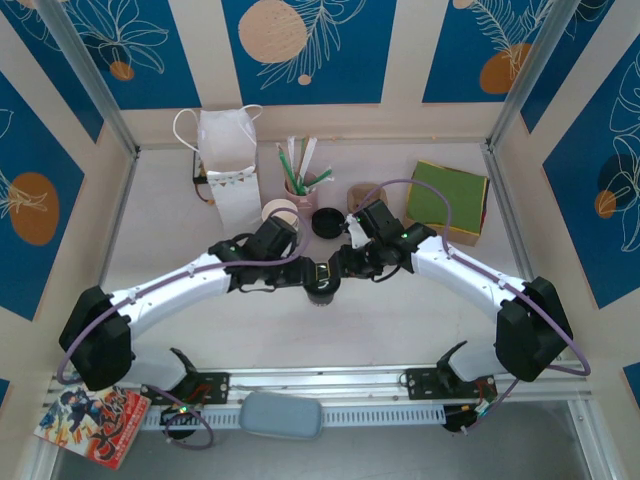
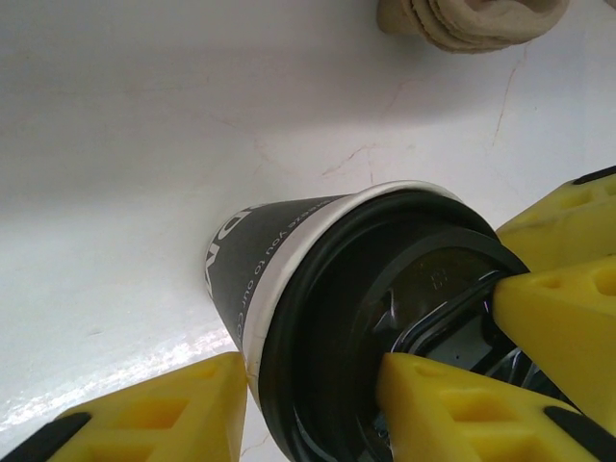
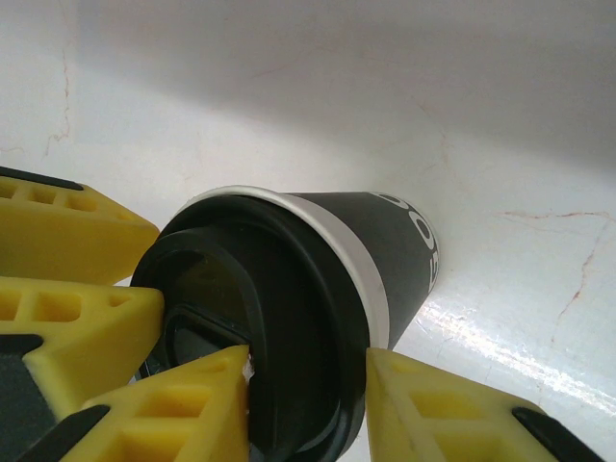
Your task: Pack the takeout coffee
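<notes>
The takeout coffee (image 1: 322, 292), a small paper cup with a dark band and a round black lid, stands on the white table mid-front, between both arms. My left gripper (image 1: 312, 275) pinches the lid's rim. One yellow finger is at the cup's white lip and the other on the lid top (image 2: 313, 371). My right gripper (image 1: 345, 265) pinches the opposite side of the rim the same way (image 3: 308, 358). The takeout coffee (image 2: 289, 279) shows its printed band, as does the cup (image 3: 395, 250) in the right wrist view. The white paper bag (image 1: 228, 165) stands at the back left.
A lidless cup (image 1: 280, 212) and a loose black lid (image 1: 327, 222) sit just behind the grippers. A pink cup of straws (image 1: 300, 185), a brown stack (image 1: 365, 195) and a green box (image 1: 447, 200) stand further back. Wall panels enclose three sides.
</notes>
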{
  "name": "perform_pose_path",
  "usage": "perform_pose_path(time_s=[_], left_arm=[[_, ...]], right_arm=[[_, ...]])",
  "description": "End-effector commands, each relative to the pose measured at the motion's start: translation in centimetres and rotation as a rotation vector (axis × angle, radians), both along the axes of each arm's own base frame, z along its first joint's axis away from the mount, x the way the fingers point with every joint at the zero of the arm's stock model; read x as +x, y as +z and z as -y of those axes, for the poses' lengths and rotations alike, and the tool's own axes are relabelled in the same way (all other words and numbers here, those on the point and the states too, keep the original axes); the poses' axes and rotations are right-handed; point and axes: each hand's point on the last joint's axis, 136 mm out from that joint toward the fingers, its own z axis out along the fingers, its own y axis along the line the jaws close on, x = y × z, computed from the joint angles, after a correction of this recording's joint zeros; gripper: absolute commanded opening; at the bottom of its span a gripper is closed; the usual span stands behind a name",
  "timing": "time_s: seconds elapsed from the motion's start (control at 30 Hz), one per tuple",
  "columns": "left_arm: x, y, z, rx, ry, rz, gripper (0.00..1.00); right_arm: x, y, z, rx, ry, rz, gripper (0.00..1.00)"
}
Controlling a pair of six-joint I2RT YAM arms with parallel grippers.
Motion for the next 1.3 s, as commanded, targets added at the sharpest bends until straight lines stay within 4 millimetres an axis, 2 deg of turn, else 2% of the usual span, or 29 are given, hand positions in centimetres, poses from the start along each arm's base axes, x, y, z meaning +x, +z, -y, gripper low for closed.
perform_pose_path(time_s=[0.0,0.3,0.4,0.6,0.73,0.83,0.97,1.13,1.27], left_arm=[[-3.1,-6.4,-4.0,0.206,0.011,-0.161,0.41],[-4.2,-8.2,-5.3,0.251,0.017,-0.191,0.40],[-3.8,-7.0,-5.1,0.244,0.020,-0.171,0.41],[-2.0,-1.5,-3.0,0.138,0.013,-0.079,0.46],[-1.7,0.6,-1.3,0.053,-0.013,-0.056,0.47],[-2.3,0.7,-0.4,0.026,-0.047,-0.061,0.47],[-3.0,-0.4,-0.6,0.052,-0.056,-0.088,0.46],[-2.4,0.1,-0.6,0.059,-0.039,-0.056,0.46],[-1.8,0.5,-0.6,0.070,-0.033,-0.034,0.46]], right_arm=[[-1.8,-2.7,1.3,-0.079,0.011,-0.078,0.34],[-1.7,-2.6,1.2,-0.079,0.014,-0.073,0.34],[-1.6,-2.5,1.2,-0.078,0.011,-0.070,0.34],[-1.6,-2.2,1.2,-0.073,0.010,-0.062,0.34],[-1.6,-2.4,1.1,-0.074,0.013,-0.063,0.34],[-1.6,-2.3,1.0,-0.073,0.014,-0.060,0.34],[-1.6,-2.2,1.0,-0.074,0.011,-0.057,0.34],[-1.6,-1.9,1.0,-0.070,0.008,-0.050,0.34],[-1.3,-1.0,0.9,-0.059,0.006,-0.028,0.38]])
